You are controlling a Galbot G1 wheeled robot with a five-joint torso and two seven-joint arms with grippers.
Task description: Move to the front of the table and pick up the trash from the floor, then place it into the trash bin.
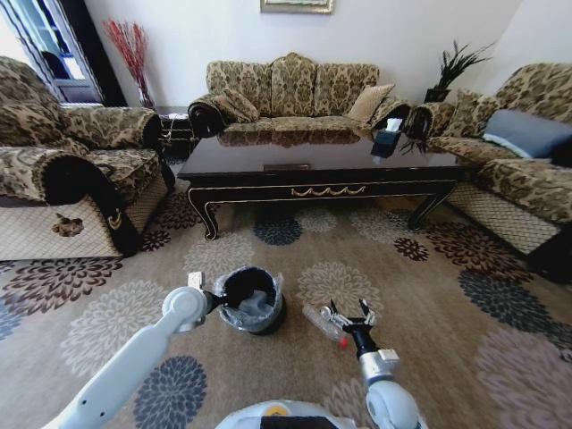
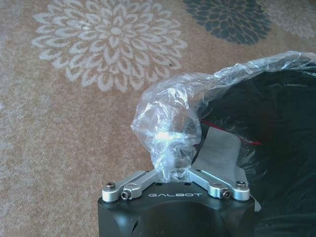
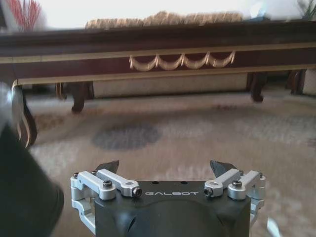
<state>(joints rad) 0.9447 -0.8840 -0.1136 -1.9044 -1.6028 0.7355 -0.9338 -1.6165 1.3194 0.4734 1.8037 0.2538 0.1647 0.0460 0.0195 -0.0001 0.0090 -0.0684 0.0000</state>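
**Bin held at liner; bottle at centre-bottom**

Left wrist view: left gripper (image 2: 174,174) pinches trash bin's (image 1: 253,299) crinkled clear liner (image 2: 165,123). Head view: clear, red-capped bottle (image 1: 323,323) lies on carpet (image 1: 429,304) beside right gripper (image 1: 349,316), fingers spread, empty.

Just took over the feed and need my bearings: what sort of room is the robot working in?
Most likely a home living room: patterned sofas ring a long dark coffee table on a flower-medallion carpet, with a small lined trash bin near the robot.
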